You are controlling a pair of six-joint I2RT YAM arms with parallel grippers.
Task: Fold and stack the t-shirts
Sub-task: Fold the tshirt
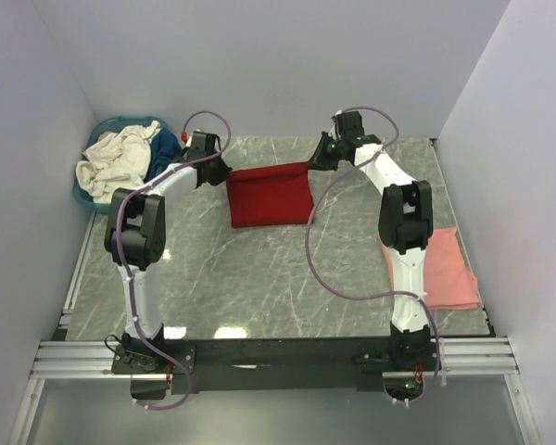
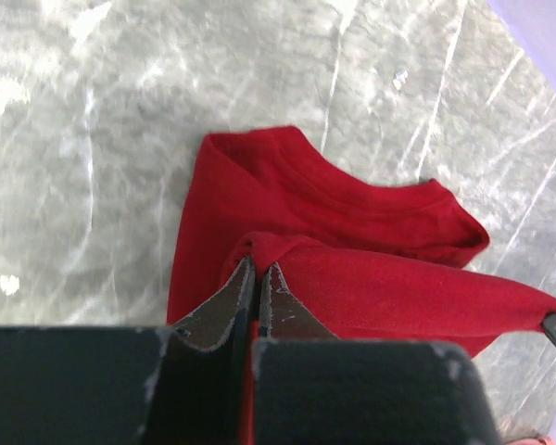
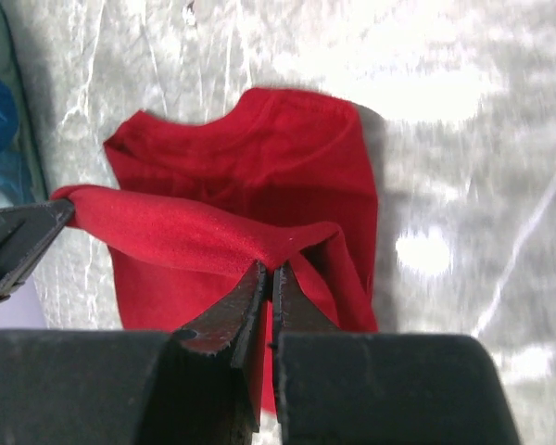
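Deep red t-shirt: We see the deep red t-shirt (image 1: 269, 199) at the far middle of the marble table (image 1: 241, 269), between the two grippers. Most of it lies flat on the surface.
Lifted edge: In both wrist views one edge of the red cloth is raised off the table and stretched in a band from one gripper to the other. The collar end lies flat beneath and beyond this band.
Left gripper: We see the left gripper (image 2: 258, 269) at the left far corner of the red shirt. Its fingers are drawn together to a thin slit, and a pinch of red cloth is caught between the tips.
Right gripper: The right gripper (image 3: 269, 271) is at the right far corner of the same shirt. Its fingers are likewise pressed nearly together, with a fold of red cloth clamped between them.
Salmon pink t-shirt: We see the salmon pink t-shirt (image 1: 445, 269) lying flat and folded at the right edge of the table. It is just beside the lower part of the right arm and well apart from the red shirt.
Teal basket: The teal basket (image 1: 82, 197) stands at the far left corner, near the left gripper.
Basket contents: A crumpled cream-white shirt (image 1: 116, 159) is heaped in the basket. A dark blue shirt (image 1: 167, 148) sits against its right side.
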